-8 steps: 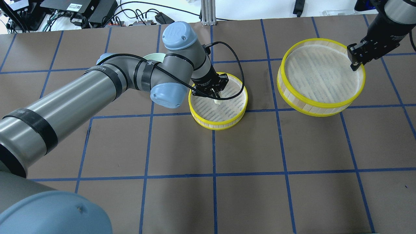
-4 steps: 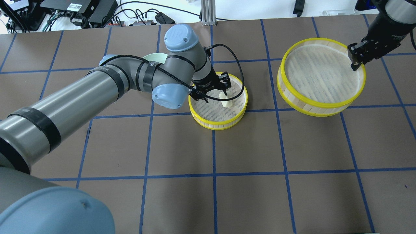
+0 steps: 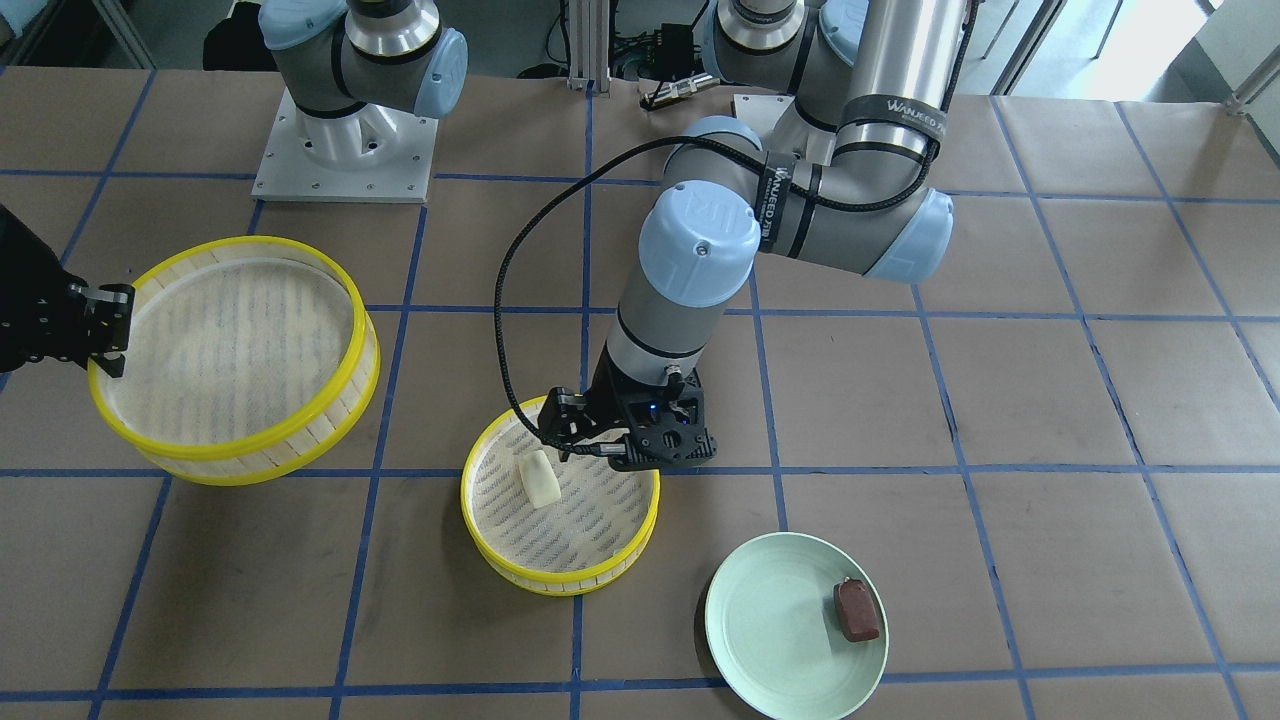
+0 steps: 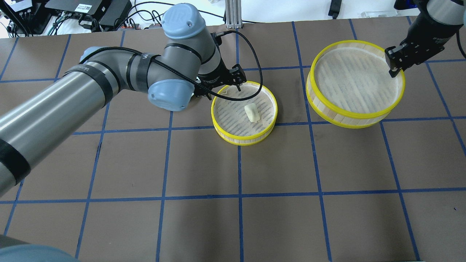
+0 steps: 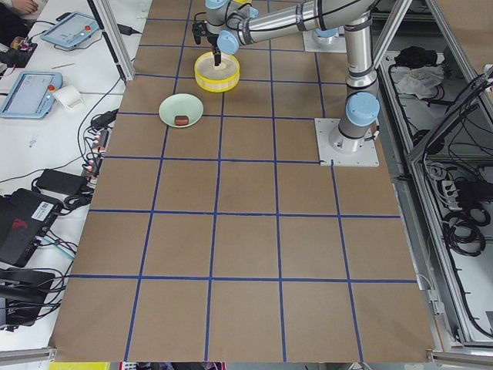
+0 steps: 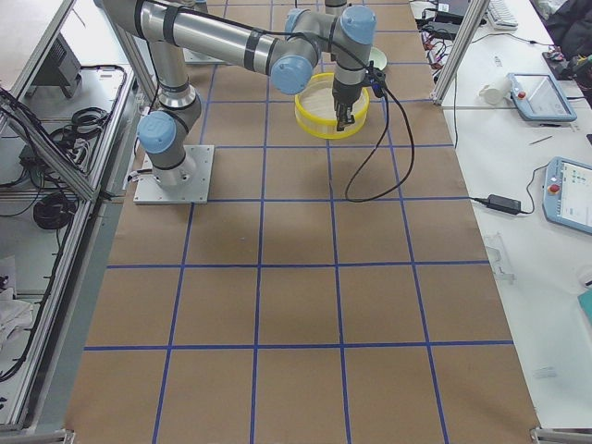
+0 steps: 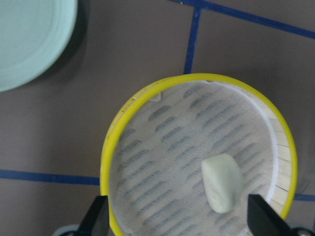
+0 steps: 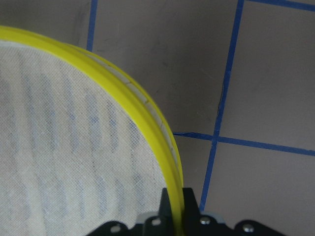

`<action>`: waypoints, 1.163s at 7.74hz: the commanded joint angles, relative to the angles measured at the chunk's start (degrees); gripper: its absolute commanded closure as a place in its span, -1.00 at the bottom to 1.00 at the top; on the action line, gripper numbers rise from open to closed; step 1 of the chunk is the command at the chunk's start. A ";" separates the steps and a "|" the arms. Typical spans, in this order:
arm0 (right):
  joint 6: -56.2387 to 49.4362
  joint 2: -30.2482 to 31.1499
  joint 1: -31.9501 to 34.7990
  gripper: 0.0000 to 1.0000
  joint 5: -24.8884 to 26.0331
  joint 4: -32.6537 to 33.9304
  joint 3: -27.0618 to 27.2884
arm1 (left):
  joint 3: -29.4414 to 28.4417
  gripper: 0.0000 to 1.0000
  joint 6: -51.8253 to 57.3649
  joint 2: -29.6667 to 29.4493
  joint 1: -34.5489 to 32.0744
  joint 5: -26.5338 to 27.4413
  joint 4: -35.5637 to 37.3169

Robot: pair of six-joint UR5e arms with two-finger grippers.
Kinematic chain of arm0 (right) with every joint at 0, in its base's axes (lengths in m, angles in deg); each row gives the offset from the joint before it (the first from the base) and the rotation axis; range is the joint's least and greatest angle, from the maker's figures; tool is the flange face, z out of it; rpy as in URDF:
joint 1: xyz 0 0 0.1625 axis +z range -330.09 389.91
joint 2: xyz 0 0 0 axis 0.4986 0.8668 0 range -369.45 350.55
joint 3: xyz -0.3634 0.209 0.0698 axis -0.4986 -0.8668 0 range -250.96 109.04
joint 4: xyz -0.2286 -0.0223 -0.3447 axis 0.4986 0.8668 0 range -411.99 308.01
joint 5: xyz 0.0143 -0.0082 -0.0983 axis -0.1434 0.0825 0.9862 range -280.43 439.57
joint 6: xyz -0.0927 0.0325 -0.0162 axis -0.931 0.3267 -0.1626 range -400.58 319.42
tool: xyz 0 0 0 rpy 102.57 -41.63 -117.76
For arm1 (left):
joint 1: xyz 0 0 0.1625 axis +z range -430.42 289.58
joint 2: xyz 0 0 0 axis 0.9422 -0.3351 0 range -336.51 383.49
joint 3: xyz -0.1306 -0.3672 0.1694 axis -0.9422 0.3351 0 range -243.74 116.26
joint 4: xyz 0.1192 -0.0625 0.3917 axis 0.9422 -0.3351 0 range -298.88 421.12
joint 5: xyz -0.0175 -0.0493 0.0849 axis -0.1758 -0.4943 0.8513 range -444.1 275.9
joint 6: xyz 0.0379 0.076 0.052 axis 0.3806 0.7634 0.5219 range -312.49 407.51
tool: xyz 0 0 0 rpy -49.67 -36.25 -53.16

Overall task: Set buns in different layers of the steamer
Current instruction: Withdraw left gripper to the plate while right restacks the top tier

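Yellow-rimmed big tray (image 4: 349,122) is being pinched by the right gripper (image 8: 176,199); left gripper (image 7: 179,221) is hovering, spread wide, above the small tray (image 4: 244,140).

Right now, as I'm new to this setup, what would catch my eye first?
The right gripper clamps the rim of one yellow-rimmed steamer tray at the robot's right. At the centre a cream bun lies in the second tray, the open left gripper at its rim. The brown bun sits on the green plate.
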 commanded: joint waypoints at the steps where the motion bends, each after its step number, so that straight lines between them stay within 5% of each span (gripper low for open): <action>1: 8.48 -1.38 4.68 1.00 -0.01 1.06 -0.39 | 0.00 -1.00 13.24 1.75 9.31 2.96 -1.34; 3: 19.87 -4.10 10.73 1.00 -0.09 4.38 -0.48 | 0.00 -1.00 20.39 0.88 13.03 3.58 -0.56; 4: 25.33 -5.94 14.50 1.00 -0.09 6.75 -0.57 | 0.00 -1.00 28.06 0.44 14.61 8.10 -0.47; 7: 38.53 -9.82 22.35 1.00 -2.62 12.11 -0.57 | 0.18 -1.00 31.74 -3.68 19.18 9.29 5.58; 8: 39.88 -12.09 24.10 1.00 -2.99 14.23 -0.48 | 0.35 -0.71 31.05 -5.78 19.37 8.86 6.99; 9: 40.85 -13.42 24.99 1.00 -2.99 15.55 -0.31 | 0.27 -0.68 31.04 -7.11 19.37 9.03 7.62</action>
